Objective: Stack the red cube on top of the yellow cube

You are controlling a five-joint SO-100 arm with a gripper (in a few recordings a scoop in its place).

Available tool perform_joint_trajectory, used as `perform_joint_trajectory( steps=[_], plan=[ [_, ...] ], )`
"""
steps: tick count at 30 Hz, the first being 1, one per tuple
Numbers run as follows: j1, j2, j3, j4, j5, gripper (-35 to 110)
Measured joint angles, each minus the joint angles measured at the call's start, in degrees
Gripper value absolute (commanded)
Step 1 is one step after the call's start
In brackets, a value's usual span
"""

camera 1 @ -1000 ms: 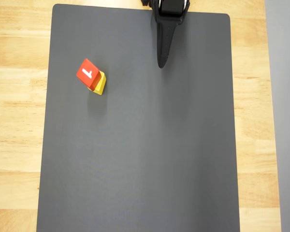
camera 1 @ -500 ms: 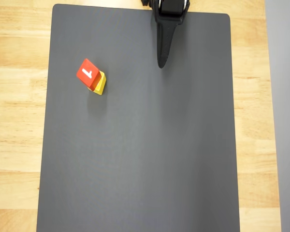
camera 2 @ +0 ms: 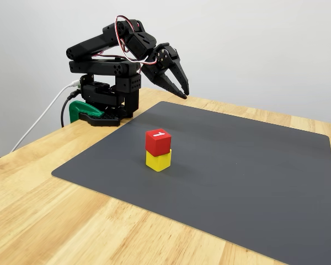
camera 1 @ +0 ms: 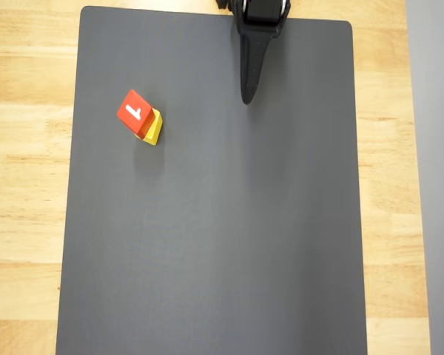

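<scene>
stack made, arm folded back near its base

we read the task as essentially complete. the small bright red cube with a white "1" on its top face (camera 2: 158,141) sits on the small yellow cube (camera 2: 158,160), both on the dark grey rectangular mat (camera 2: 248,176) that covers most of the light wooden table (camera 2: 55,221). in the fixed view the red cube looks turned a little against the yellow one, its edges not quite lined up; in the overhead view the red cube (camera 1: 135,112) covers most of the yellow cube (camera 1: 154,130), which peeks out at one side. whether that offset is real or just the camera angle, we cannot say for sure.

the black two-finger gripper (camera 2: 181,90) hangs above the mat's far edge, raised and well apart from the stack, holding nothing. in the fixed view we see a narrow gap between its fingertips, so we judge it slightly parted rather than clamped; in the overhead view the gripper (camera 1: 246,96) reads as one dark tapering shape. from the gripper, the stack lies well off, down on the mat and further from the arm's black base (camera 2: 107,94).

we judge no further grasp is needed. the next move calls only for staying clear of the stack, since a brush could tip the red cube off
</scene>
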Motion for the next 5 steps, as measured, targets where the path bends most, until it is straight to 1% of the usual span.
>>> perform_joint_trajectory(
  steps=[5],
  plan=[
    [0.0, 0.0, 0.0, 0.0, 0.0, 0]
  ],
)
